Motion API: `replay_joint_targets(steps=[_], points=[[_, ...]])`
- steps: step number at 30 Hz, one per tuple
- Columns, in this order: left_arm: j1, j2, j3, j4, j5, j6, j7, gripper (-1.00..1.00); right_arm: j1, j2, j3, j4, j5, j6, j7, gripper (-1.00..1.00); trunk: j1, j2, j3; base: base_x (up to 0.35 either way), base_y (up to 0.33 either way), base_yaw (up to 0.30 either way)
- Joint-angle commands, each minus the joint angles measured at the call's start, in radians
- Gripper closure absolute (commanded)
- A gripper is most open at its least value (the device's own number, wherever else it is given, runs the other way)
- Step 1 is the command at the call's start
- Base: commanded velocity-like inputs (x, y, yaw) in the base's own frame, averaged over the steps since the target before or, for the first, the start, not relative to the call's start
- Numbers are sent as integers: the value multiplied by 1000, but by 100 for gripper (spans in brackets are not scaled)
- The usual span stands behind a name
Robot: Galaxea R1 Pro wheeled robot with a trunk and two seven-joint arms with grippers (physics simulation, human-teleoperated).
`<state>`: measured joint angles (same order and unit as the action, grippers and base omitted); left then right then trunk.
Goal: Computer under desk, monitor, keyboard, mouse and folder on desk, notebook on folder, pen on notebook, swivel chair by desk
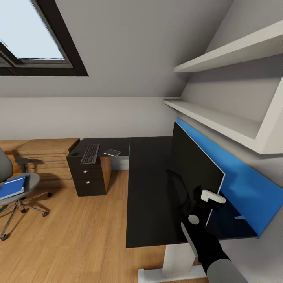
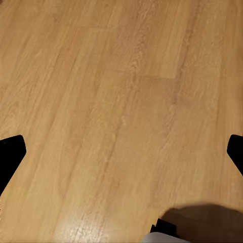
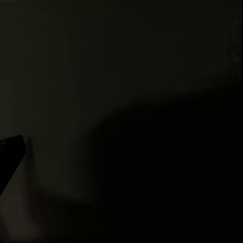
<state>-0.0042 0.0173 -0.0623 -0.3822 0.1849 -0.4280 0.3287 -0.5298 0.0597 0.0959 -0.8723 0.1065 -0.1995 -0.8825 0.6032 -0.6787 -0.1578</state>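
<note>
Close against your right gripper (image 1: 204,202) stands the monitor (image 1: 196,165), upright on the black desk (image 1: 149,188) before the blue back panel (image 1: 243,184); whether those fingers are spread or clamped cannot be told, since the right wrist view is almost wholly dark, with one black fingertip (image 3: 9,154) at its edge. Well away from that gripper, on the far wing of the desk: the keyboard (image 1: 90,153), the small dark notebook (image 1: 112,152) just beside it, and a tiny dark thing, perhaps the mouse (image 1: 74,154), at the keyboard's other side. Beneath that wing: a black drawer cabinet (image 1: 89,179). Farther off still: the swivel chair (image 1: 17,188), apart from the desk, the blue folder (image 1: 12,187) flat on its seat. Your left gripper (image 2: 121,149) hangs spread wide over the bare wood floor (image 2: 121,91), holding nothing.
</note>
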Motion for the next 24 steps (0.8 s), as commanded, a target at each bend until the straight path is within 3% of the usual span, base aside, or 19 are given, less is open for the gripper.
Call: replay_joint_targets(steps=[1, 24], points=[[0, 1, -7, 0, 8, -3, 4, -100, -1, 0, 1, 1, 2, -3, -4, -100, 0, -1, -2, -133, 0, 0], [0, 1, -7, 0, 8, -1, 3, -100, -1, 2, 1, 5, 2, -3, 1, -100, 0, -1, -2, -314, 0, 0]])
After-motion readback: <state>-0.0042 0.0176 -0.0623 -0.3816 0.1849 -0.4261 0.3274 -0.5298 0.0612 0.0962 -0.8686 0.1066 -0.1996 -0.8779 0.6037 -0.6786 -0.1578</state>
